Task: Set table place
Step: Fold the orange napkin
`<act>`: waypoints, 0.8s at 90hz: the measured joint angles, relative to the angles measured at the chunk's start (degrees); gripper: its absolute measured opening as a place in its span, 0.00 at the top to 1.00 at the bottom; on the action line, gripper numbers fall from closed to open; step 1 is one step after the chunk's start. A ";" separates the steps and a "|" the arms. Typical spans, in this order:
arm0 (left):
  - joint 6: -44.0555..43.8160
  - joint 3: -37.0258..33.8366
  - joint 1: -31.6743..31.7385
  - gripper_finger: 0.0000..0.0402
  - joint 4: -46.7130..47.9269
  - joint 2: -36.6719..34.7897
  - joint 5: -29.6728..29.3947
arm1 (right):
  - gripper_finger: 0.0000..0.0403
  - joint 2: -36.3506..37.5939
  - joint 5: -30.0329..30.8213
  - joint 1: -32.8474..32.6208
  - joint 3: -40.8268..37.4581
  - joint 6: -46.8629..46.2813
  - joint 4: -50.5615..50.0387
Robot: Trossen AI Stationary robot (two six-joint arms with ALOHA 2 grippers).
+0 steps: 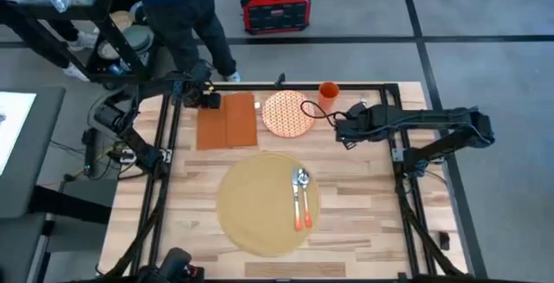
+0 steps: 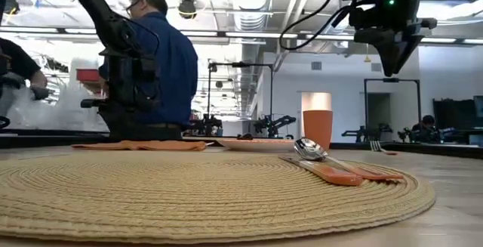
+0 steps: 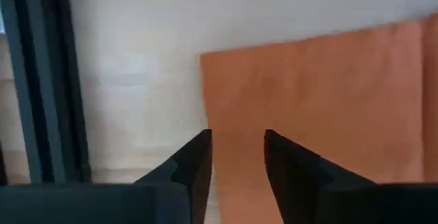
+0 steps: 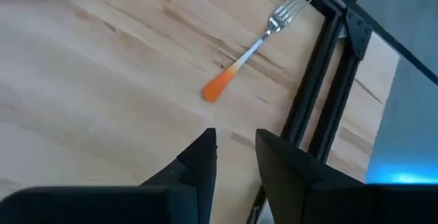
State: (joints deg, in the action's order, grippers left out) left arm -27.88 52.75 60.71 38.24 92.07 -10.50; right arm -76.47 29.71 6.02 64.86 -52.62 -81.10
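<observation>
Left gripper (image 1: 210,99) above napkin (image 1: 228,120) near counter's (image 1: 363,222) far edge, fingers slightly apart, right gripper (image 1: 344,129) empty, fingers slightly apart, over fork (image 4: 254,48)

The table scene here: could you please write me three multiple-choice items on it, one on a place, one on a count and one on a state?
1. Where does the fork lie?
A. on the placemat
B. on bare table wood beside a black frame rail
C. on the plate

2. How many orange-handled utensils lie on the placemat?
A. none
B. two
C. four

3. How is the right gripper?
A. open and empty above the table
B. shut on the cup
C. shut on the napkin

Answers:
1 B, since the right wrist view shows the fork on wood next to the rail.
2 B, since a spoon and a second utensil lie side by side there.
3 A, since a gap shows between its fingers with nothing in it.
</observation>
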 joint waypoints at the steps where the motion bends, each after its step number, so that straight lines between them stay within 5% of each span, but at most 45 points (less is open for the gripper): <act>1: -0.46 0.00 0.00 0.70 -0.15 0.00 -0.16 | 0.77 0.00 -0.08 0.00 0.00 0.14 0.00; 38: -6.24 0.14 -1.11 0.70 -0.59 4.93 -3.29 | 0.77 0.00 -0.26 0.10 0.00 6.06 0.72; 56: -7.20 -0.14 -0.58 0.71 -0.40 8.21 0.60 | 0.77 0.00 0.12 0.26 0.00 6.67 0.58; 72: -5.73 -0.52 -0.50 0.87 -1.70 7.96 3.23 | 0.77 0.00 1.56 1.18 0.00 7.22 0.31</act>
State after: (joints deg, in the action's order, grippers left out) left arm -33.61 52.23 60.20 36.54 100.04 -7.27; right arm -76.47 31.27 7.20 64.86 -45.40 -80.79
